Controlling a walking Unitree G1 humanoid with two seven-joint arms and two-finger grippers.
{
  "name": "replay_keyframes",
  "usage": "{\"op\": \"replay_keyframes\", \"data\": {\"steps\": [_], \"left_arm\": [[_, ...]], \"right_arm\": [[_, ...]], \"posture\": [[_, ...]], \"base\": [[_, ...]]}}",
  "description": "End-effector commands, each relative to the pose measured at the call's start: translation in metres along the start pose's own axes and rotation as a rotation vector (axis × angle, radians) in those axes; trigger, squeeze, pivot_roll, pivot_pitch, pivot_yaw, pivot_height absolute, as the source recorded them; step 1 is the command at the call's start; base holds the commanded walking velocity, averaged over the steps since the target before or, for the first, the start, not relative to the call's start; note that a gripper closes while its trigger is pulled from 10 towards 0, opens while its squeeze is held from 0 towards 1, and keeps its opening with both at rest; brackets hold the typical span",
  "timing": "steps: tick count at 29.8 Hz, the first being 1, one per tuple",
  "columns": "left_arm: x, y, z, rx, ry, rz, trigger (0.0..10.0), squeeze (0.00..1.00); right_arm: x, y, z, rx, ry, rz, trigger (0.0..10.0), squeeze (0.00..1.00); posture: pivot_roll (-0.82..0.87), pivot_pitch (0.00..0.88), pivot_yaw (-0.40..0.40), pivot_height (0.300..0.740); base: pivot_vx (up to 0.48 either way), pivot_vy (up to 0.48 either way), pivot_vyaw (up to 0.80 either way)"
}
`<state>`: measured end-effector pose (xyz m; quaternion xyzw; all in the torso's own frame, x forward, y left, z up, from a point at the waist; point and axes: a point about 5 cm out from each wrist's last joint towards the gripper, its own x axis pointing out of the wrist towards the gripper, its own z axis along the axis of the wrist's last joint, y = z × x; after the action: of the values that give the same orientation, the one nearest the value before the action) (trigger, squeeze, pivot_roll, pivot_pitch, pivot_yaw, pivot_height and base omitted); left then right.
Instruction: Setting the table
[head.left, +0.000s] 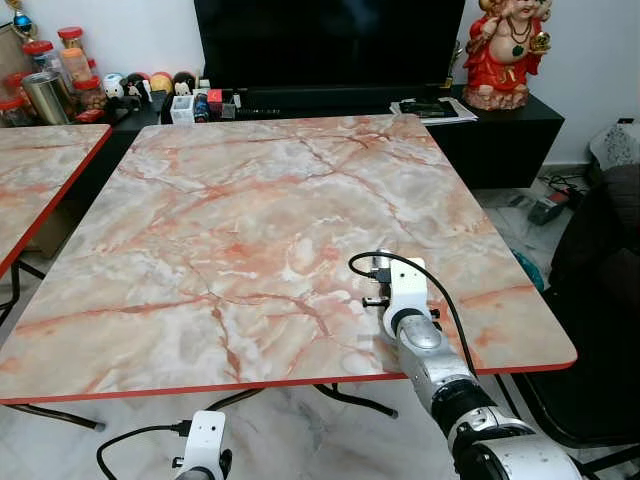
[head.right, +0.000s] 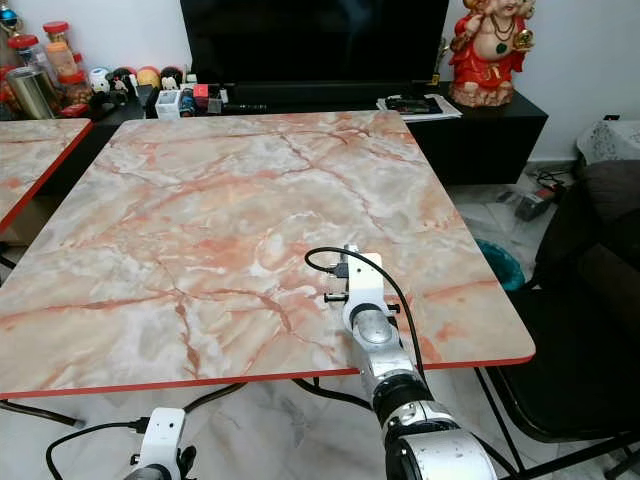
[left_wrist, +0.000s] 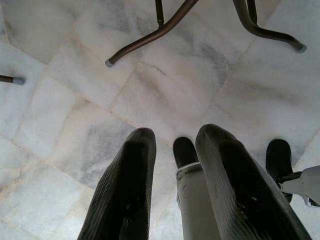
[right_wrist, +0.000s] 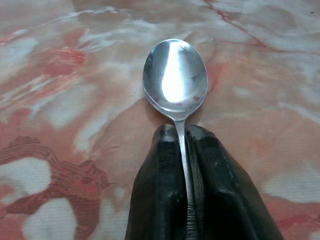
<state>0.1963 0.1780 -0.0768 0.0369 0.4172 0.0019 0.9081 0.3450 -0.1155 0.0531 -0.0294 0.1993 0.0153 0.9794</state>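
Where right arm reaches over marble-patterned bench (head.left: 250, 230), we count one spoon (right_wrist: 175, 75), held by right tool (right_wrist: 184, 145). Fingers (right_wrist: 160, 190) pressed together on handle, clamping it. Spoon long axis runs in line with fingers, bowl pointing away from wrist, out past fingertips. Bowl oval, polished silver metal, concave face up, just above bench surface; we cannot tell if touching. Left tool (left_wrist: 175, 150): one, hanging below bench edge over white marble floor (left_wrist: 165, 90), fingers slightly parted, holding nothing. Second bench (head.left: 40, 170) at left.
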Motion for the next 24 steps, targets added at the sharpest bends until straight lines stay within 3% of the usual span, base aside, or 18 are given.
{"op": "replay_keyframes", "data": {"steps": [1,2,5,8,24], "left_arm": [[0.000,0.002,0.000,0.013,0.012,0.003,10.0,0.00],[0.000,0.002,0.000,0.012,0.012,0.003,10.0,0.00],[0.000,0.001,0.000,0.010,0.012,0.002,10.0,0.00],[0.000,0.001,0.000,0.013,0.013,0.000,10.0,0.00],[0.000,0.000,0.000,0.009,0.012,-0.003,10.0,0.00]], "right_arm": [[0.001,0.004,0.002,0.002,-0.001,0.012,10.0,0.82],[0.001,0.004,0.003,0.002,-0.002,0.013,10.0,0.90],[0.001,0.007,0.005,0.005,-0.013,0.032,10.0,0.91],[0.001,0.009,0.005,-0.002,-0.016,0.035,10.0,1.00],[0.002,0.010,0.014,-0.018,-0.060,0.039,10.0,1.00]], "posture": [[-0.04,0.000,0.005,0.740],[-0.04,0.000,0.005,0.740],[-0.04,0.000,0.005,0.740],[-0.03,0.000,0.004,0.740],[-0.03,0.000,0.002,0.740]], "base": [[0.000,0.000,0.00],[0.000,0.000,0.00],[0.000,0.000,0.00],[0.000,0.000,0.00],[0.000,0.000,0.00]]}}
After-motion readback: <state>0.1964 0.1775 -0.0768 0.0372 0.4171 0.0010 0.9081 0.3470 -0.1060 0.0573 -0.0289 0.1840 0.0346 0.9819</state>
